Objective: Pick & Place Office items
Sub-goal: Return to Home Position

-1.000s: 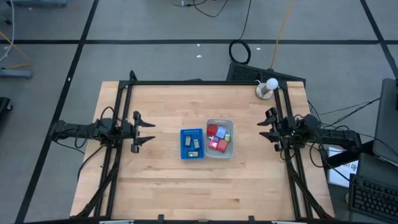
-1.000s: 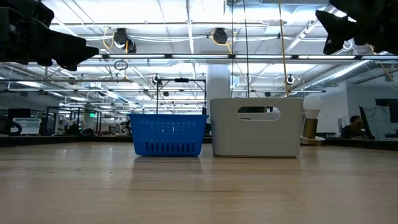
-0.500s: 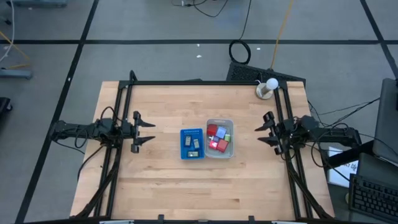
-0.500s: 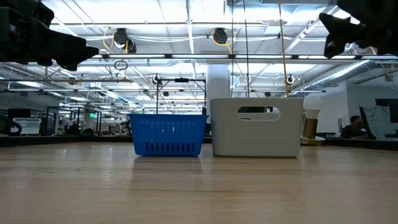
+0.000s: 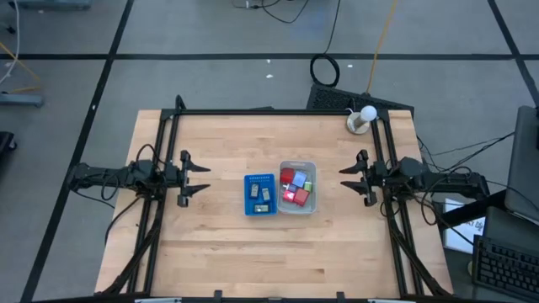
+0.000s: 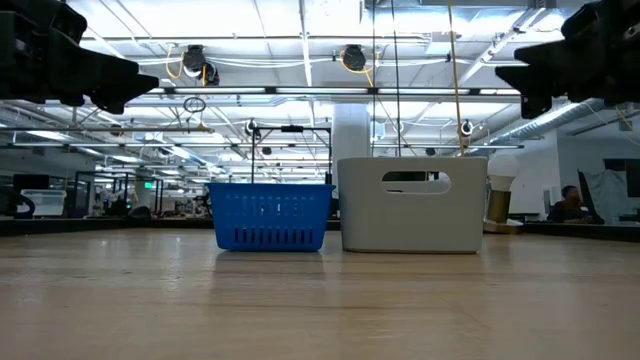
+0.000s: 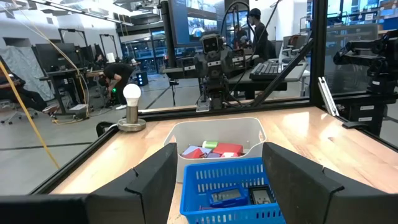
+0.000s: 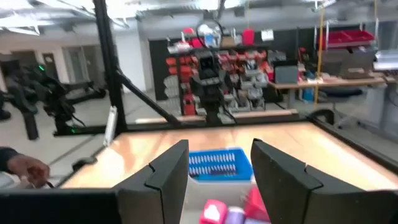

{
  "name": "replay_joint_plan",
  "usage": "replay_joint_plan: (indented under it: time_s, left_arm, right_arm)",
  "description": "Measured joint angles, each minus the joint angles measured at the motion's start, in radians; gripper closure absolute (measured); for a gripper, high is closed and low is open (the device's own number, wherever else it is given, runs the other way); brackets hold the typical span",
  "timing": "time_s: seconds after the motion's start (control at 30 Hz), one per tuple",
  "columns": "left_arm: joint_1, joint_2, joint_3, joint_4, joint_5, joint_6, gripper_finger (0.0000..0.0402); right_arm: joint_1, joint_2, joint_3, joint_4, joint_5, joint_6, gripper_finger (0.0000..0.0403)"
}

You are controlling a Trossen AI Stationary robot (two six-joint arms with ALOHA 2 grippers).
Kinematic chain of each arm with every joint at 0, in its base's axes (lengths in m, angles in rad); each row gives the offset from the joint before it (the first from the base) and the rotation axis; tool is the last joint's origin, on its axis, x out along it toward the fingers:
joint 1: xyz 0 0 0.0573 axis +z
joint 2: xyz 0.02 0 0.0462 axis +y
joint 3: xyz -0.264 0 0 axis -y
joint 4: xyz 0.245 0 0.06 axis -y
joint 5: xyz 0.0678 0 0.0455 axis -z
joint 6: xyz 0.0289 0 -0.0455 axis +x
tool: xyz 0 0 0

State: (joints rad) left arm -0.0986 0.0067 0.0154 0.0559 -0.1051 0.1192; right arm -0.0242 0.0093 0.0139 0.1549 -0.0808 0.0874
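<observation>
Two trays stand side by side mid-table: a blue ribbed tray (image 5: 260, 194) holding dark flat pieces (image 7: 239, 198), and a pale grey plastic tray (image 5: 297, 187) holding red, pale blue and green blocks (image 7: 214, 150). These office items rest on the tray floors. My left gripper (image 5: 205, 178) hovers level to the left of the blue tray, open and empty. My right gripper (image 5: 347, 179) hovers to the right of the grey tray, also open and empty. Both are high above the wood in the low view, the left gripper (image 6: 135, 82) and the right gripper (image 6: 520, 85).
A white bulb on a round stand (image 5: 363, 119) sits at the table's far right corner. Black frame rails (image 5: 160, 168) run along the left and right sides. Bare wood (image 5: 269, 252) lies all around the trays. People show in the room beyond.
My right gripper has moved toward the grey tray and sunk a little, tipping from an upward slant to nearly level. Its finger gap looks unchanged. The trays and their pieces have stayed put.
</observation>
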Motion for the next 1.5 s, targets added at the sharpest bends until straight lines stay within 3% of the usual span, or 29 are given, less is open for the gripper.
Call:
replay_joint_plan:
  time_s: [0.6,1.5]
  left_arm:
    - [0.000,0.000,0.000,0.000,0.000,0.000,0.0162]
    - [0.000,0.000,0.000,0.000,0.000,0.000,0.0162]
  right_arm:
    - [0.000,0.000,0.000,-0.117,0.039,-0.048,0.0238]
    - [0.000,0.028,0.000,-0.109,0.028,-0.021,0.0238]
